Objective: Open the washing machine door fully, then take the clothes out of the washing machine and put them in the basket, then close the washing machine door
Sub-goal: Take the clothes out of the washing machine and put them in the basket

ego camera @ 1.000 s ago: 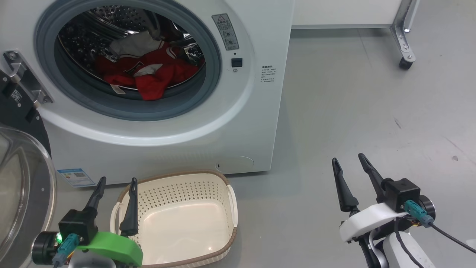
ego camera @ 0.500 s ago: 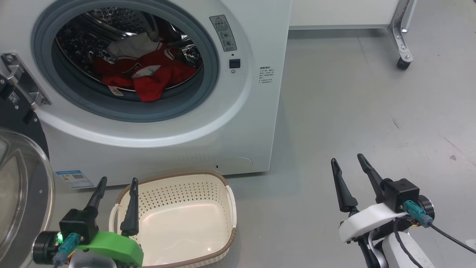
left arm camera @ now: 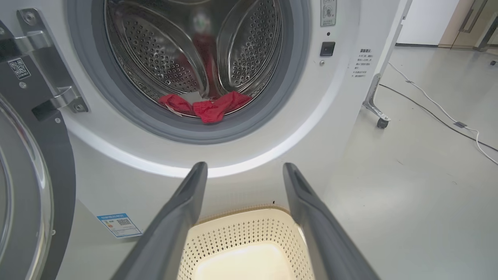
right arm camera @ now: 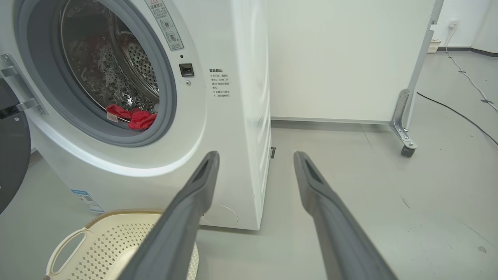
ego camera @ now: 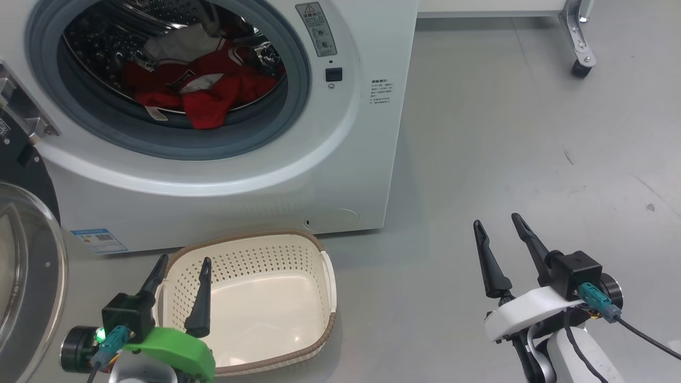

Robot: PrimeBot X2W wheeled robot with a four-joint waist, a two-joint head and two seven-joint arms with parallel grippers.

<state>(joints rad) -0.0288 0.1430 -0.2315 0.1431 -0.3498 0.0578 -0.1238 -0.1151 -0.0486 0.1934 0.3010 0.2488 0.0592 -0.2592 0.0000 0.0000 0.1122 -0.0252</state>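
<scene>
Head view: my left fingers (ego camera: 201,298) and right fingers (ego camera: 487,260) are spread wide, empty. Cream perforated plastic basket (ego camera: 255,260) sits below the left pair. Red clothes (ego camera: 213,101) lie in the steel drum (ego camera: 101,48) of the white front-loading washing machine (ego camera: 239,213); a shallow pinch might drop them at the grey gasket (ego camera: 223,149).

The right gripper (right arm camera: 255,155) gapes empty before the washing machine (right arm camera: 233,46); red clothes (right arm camera: 134,116) lie in its drum (right arm camera: 109,66); the basket (right arm camera: 97,252) sits below.
</scene>
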